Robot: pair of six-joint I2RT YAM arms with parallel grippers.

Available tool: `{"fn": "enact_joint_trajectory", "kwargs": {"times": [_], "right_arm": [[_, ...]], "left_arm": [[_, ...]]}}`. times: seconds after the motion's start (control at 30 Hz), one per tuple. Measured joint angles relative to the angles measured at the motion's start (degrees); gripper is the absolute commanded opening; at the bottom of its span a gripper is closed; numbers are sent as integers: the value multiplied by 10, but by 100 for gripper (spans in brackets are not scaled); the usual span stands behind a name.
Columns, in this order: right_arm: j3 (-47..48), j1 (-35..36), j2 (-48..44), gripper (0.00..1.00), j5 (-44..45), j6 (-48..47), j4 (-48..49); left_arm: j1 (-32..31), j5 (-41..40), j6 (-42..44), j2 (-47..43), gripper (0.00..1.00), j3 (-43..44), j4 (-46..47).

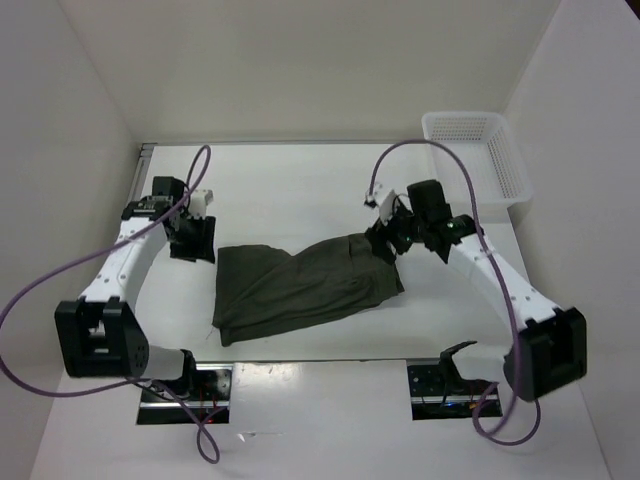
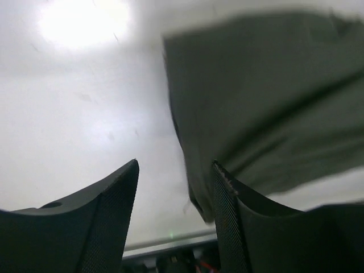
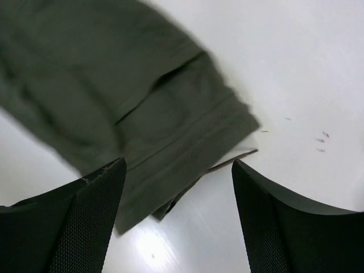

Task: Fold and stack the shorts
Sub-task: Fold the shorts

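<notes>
The dark olive-green shorts (image 1: 300,285) lie spread across the middle of the white table, partly folded with creases. My left gripper (image 1: 192,240) is open and empty just left of the shorts' left edge; its wrist view shows the fabric (image 2: 267,102) ahead and to the right of the fingers (image 2: 227,227). My right gripper (image 1: 392,243) is open and empty at the shorts' upper right corner; its wrist view shows the hem end (image 3: 170,142) just ahead of the fingers (image 3: 96,210), not held.
A white mesh basket (image 1: 478,155) stands at the table's far right corner. The table (image 1: 290,190) is walled by white panels at the back and sides. Purple cables loop over both arms. Two dark openings sit at the near edge.
</notes>
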Motion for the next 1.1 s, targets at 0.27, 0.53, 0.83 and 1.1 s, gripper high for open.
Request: {"fn": "enact_joint_trajectory", "kwargs": {"times": [0.27, 0.53, 0.83, 1.1], "right_arm": [[21, -110, 146, 85, -10, 222, 144], [21, -106, 238, 76, -25, 306, 213], [31, -94, 317, 25, -14, 336, 211], [137, -92, 365, 0, 32, 394, 213]], "left_arm": [[33, 48, 1, 186, 74, 60, 112], [6, 82, 0, 289, 72, 60, 145], [8, 136, 0, 334, 10, 89, 157], [60, 166, -2, 379, 0, 157, 146]]}}
